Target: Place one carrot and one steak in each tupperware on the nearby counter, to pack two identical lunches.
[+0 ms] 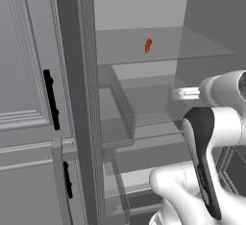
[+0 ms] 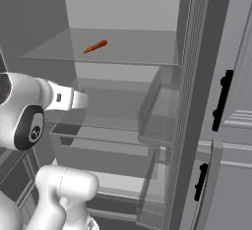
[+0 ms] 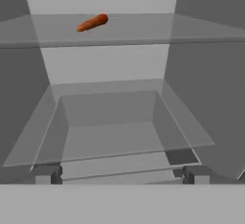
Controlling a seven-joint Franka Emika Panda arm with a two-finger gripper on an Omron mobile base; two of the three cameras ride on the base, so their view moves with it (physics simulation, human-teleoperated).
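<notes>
A small orange carrot [image 1: 148, 45] lies on the upper glass shelf [image 1: 192, 51] of an open fridge, alone toward the back. From the right base view the carrot [image 2: 95, 46] sits left of the shelf's middle. In the hand view the carrot [image 3: 92, 22] is up and left of centre, well beyond my gripper [image 3: 120, 175]. Its fingertips [image 3: 45, 174] stand wide apart, open, with nothing between them, level with a lower shelf. The steak, the tupperware and the counter are out of view.
A clear drawer [image 3: 112, 122] lies straight ahead below the carrot's shelf. Clear door bins [image 1: 117, 118] [image 2: 157, 121] jut out along the fridge's edge. Grey panelled fronts with black handles [image 1: 50, 99] [image 2: 221, 101] flank the opening. My white arm [image 1: 211, 137] fills the near foreground.
</notes>
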